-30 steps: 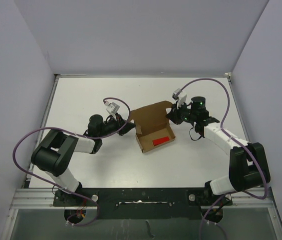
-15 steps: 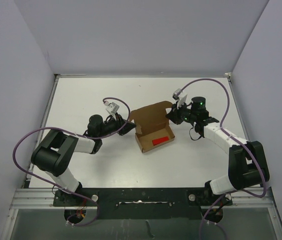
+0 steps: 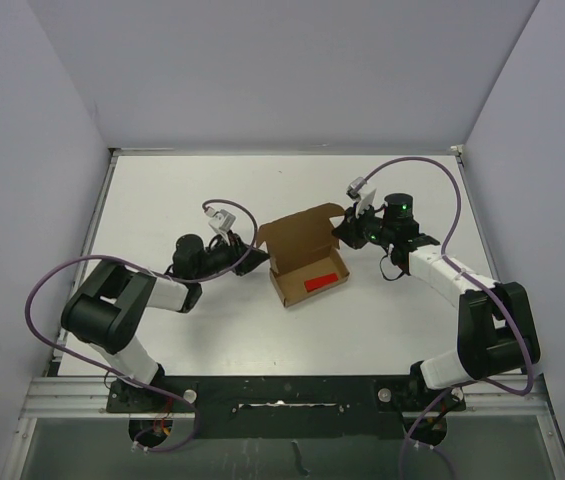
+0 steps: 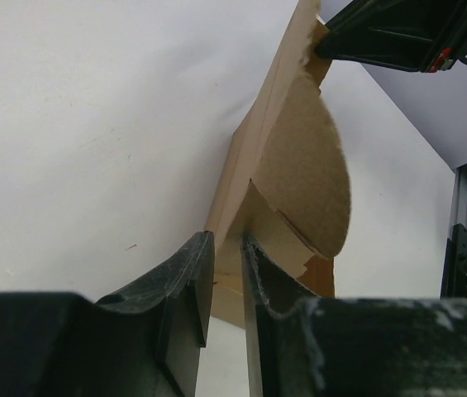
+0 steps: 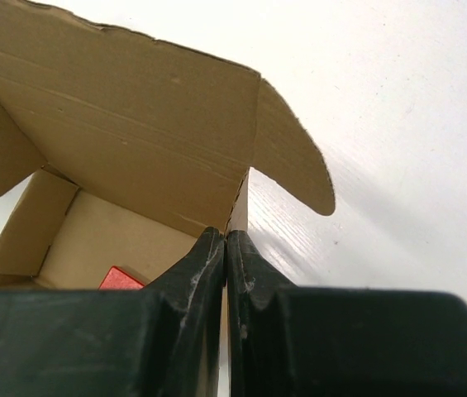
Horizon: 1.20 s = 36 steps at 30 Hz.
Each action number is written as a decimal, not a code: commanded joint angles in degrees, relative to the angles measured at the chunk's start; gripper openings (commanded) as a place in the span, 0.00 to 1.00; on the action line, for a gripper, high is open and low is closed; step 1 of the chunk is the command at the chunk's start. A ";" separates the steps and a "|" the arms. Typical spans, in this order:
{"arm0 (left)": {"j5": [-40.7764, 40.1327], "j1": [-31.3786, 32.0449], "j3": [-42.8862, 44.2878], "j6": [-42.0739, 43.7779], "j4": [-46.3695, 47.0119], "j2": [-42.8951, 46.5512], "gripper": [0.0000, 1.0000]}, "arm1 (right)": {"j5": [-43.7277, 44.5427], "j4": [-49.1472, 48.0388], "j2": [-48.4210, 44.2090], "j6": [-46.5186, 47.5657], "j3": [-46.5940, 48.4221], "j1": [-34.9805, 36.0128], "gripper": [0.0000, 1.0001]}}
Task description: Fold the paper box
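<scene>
On the white table [image 3: 162, 200], mid-way between the two arms:

1. Left arm [image 3: 122, 300] and right arm [image 3: 462, 285]. Both reach inward from the near edge and meet the carton from opposite ends.

2. Paper box [image 3: 307, 262]. Brown carton, tray formed and resting on the table at centre. Its long axis runs across the table from one arm to the other, slightly skewed. The open side faces up.

3. Lid [image 3: 302, 232]. It rises from the far long edge of the tray and is not yet closed. A rounded ear flap [image 5: 295, 165] hangs off its right end, and a matching one shows at the left end in the left wrist view.

4. Right gripper [image 3: 345, 230]. At the right end of the lid, with its fingers pressed together on the cardboard edge where the lid meets the ear flap.

5. Left gripper [image 3: 250, 245]. At the left end of the box, level with the lid's corner. The jaws are narrow, with a slit between them and the cardboard edge in line with that slit. Whether it pinches the card cannot be told.

6. Red block [image 3: 325, 281]. It lies inside the tray, toward the right end.

Judgement: both arms sit about equally near, one at each end. Closing calls for bringing the lid toward the near edge, over the tray.
</scene>
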<state>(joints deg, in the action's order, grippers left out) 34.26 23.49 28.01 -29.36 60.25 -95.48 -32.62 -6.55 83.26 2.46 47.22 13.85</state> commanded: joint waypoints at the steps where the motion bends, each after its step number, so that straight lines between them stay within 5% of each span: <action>1: -2.91 -0.69 -2.18 -0.55 2.26 5.52 0.20 | -2.89 -0.40 -0.94 -0.65 0.02 0.18 0.00; 13: -15.24 -1.71 -15.64 -3.47 -8.53 26.62 0.22 | -3.47 -0.49 -1.39 -0.70 -0.11 0.00 0.00; 23: -20.71 3.22 -7.53 -3.23 -41.16 46.14 0.29 | -3.59 -0.49 -1.48 -0.75 -0.11 0.04 0.00; 30: -40.76 15.94 3.28 0.15 -56.53 43.98 0.30 | -3.68 -0.49 -1.57 -0.95 -0.11 0.03 0.00; 36: -45.15 17.93 9.99 1.83 -60.80 35.93 0.33 | -3.75 -0.53 -1.44 -0.93 -0.05 0.00 0.00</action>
<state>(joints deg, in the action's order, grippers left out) -4.45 41.15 33.36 -29.61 4.03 -55.31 -35.16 -5.98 83.24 2.24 47.11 13.85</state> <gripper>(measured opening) 0.311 0.037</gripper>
